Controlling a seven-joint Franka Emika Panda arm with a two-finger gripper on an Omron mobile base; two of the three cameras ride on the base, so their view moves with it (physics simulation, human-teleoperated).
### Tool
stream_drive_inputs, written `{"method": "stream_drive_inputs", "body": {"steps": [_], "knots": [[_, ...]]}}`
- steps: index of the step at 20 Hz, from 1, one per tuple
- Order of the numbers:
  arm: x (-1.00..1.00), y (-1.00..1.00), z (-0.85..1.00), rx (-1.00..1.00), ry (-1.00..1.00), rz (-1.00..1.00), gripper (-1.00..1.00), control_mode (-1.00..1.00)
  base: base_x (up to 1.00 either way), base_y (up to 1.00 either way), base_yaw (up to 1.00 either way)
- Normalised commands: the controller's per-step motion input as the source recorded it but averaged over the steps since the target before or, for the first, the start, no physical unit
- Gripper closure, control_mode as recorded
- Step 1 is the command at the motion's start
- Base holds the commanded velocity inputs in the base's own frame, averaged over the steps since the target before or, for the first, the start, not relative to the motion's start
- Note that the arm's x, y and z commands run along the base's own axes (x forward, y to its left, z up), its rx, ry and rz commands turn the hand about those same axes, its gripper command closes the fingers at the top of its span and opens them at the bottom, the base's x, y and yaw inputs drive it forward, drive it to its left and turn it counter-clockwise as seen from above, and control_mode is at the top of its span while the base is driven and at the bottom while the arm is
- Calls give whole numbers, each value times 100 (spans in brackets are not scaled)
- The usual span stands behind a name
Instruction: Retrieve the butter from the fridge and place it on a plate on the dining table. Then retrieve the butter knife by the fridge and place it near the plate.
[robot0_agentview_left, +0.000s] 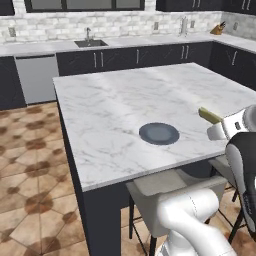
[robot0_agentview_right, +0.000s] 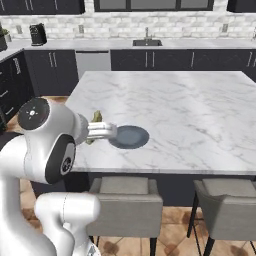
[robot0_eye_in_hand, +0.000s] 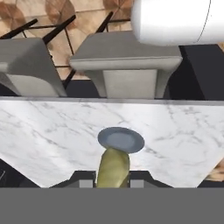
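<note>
My gripper (robot0_eye_in_hand: 113, 181) is shut on the butter (robot0_eye_in_hand: 113, 168), a dull yellow-olive stick that juts out between the finger tips toward the plate. The round dark blue-grey plate (robot0_eye_in_hand: 120, 139) lies flat on the white marble dining table (robot0_eye_in_hand: 43, 135). In the left base view, the butter (robot0_agentview_left: 210, 116) and gripper (robot0_agentview_left: 216, 126) hover above the table's right part, to the right of the plate (robot0_agentview_left: 159, 133). The right base view has the gripper (robot0_agentview_right: 102, 131) with the butter (robot0_agentview_right: 96, 116) just left of the plate (robot0_agentview_right: 129, 136), near the table's (robot0_agentview_right: 190, 105) front edge. Fridge and butter knife are out of view.
Grey stools (robot0_agentview_right: 124, 202) (robot0_agentview_right: 227, 202) stand along the table's near side. Dark cabinets, a sink (robot0_agentview_left: 90, 43) and a grey dishwasher (robot0_agentview_left: 36, 77) line the back wall. A knife block (robot0_agentview_left: 218, 28) and a coffee machine (robot0_agentview_right: 37, 34) sit on the counter.
</note>
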Motion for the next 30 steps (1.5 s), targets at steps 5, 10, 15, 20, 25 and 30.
{"method": "stream_drive_inputs", "body": {"steps": [5,10,15,20,25,30], "knots": [[100,24,-12,0,15,0,100,-100,0,0,0],[100,32,-68,-1,20,4,100,-100,0,0,0],[98,3,-74,0,13,9,100,-100,0,0,0],[73,-3,-56,0,2,10,100,-100,0,0,0],[66,-10,-46,0,0,4,100,-100,0,0,0],[58,-21,-34,0,1,0,100,-100,0,0,0]]}}
